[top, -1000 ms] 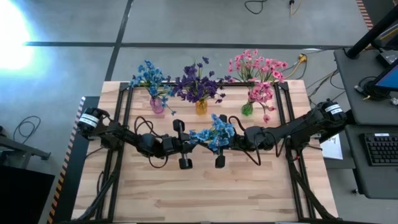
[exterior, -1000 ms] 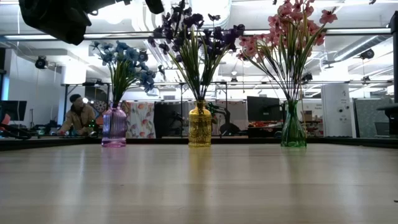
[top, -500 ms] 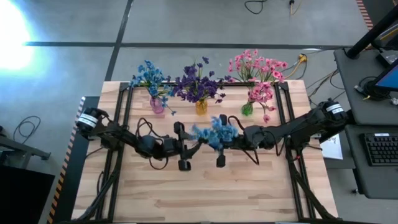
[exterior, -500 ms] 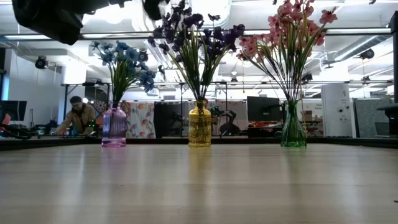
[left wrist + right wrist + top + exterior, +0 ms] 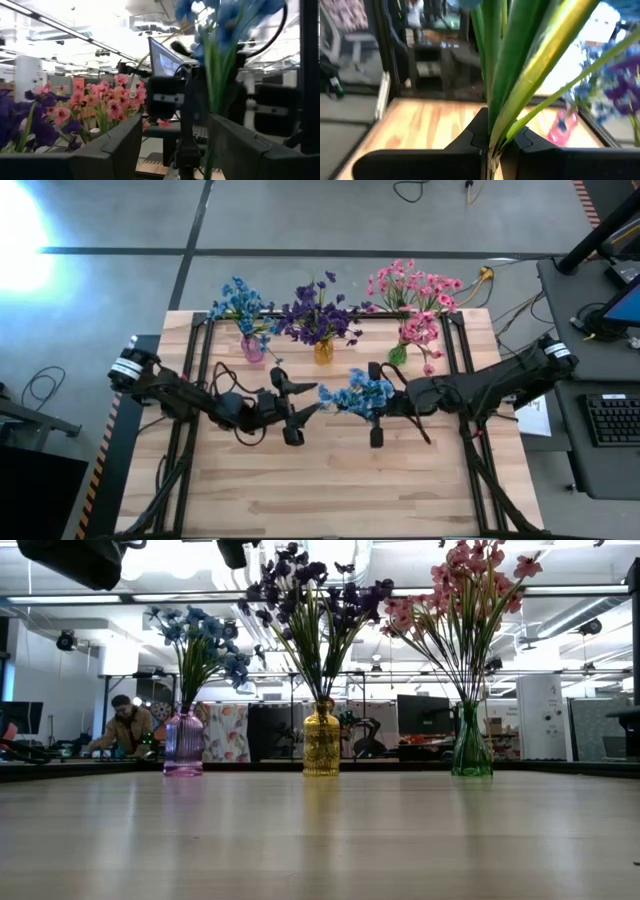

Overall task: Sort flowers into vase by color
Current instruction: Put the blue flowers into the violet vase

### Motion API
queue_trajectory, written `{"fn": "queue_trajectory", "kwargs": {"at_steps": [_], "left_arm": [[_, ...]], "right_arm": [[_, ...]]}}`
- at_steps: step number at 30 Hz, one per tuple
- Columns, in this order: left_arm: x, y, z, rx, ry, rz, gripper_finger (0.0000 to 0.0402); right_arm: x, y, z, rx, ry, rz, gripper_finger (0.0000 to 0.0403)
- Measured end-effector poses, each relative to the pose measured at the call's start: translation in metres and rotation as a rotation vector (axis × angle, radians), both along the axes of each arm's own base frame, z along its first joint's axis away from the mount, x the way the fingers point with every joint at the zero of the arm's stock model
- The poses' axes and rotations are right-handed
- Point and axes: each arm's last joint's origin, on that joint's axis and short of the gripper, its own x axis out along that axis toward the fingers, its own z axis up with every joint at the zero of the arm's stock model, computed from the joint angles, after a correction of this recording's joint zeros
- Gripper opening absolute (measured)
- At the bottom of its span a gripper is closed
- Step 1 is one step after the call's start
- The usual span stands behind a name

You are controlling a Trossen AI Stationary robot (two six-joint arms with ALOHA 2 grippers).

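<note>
Looking down, the right gripper [image 5: 385,402] pinches a blue sprig [image 5: 362,393] above the wooden table [image 5: 330,490]; the left gripper [image 5: 298,408], fingers spread, sits just beside the blossoms. Beyond both grippers stand three vases: blue flowers [image 5: 238,302], purple flowers [image 5: 315,318], pink flowers [image 5: 412,288]. At table height, a person [image 5: 123,728] sits in the room behind. The right wrist view shows green stems [image 5: 512,65] clamped between the fingers.
</note>
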Motion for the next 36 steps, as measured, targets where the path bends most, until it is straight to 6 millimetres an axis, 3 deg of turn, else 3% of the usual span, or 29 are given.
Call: {"fn": "queue_trajectory", "kwargs": {"at_steps": [6, 12, 27, 36], "left_arm": [[0.012, 0.002, 0.001, 0.072, 0.055, -0.205, 0.0211], [0.028, 0.016, 0.008, 0.009, 0.141, -0.14, 0.0211], [0.062, 0.013, 0.015, 0.093, 0.227, -0.243, 0.0211], [0.063, 0.013, 0.016, 0.059, 0.281, -0.233, 0.0213]], "right_arm": [[-0.005, -0.003, -0.009, 0.014, 0.114, -0.026, 0.0013], [-0.004, -0.003, -0.015, 0.025, 0.157, -0.033, 0.0013], [-0.004, -0.003, -0.014, 0.009, 0.154, -0.034, 0.0013], [-0.004, -0.004, -0.017, 0.002, 0.179, -0.036, 0.0013]]}}
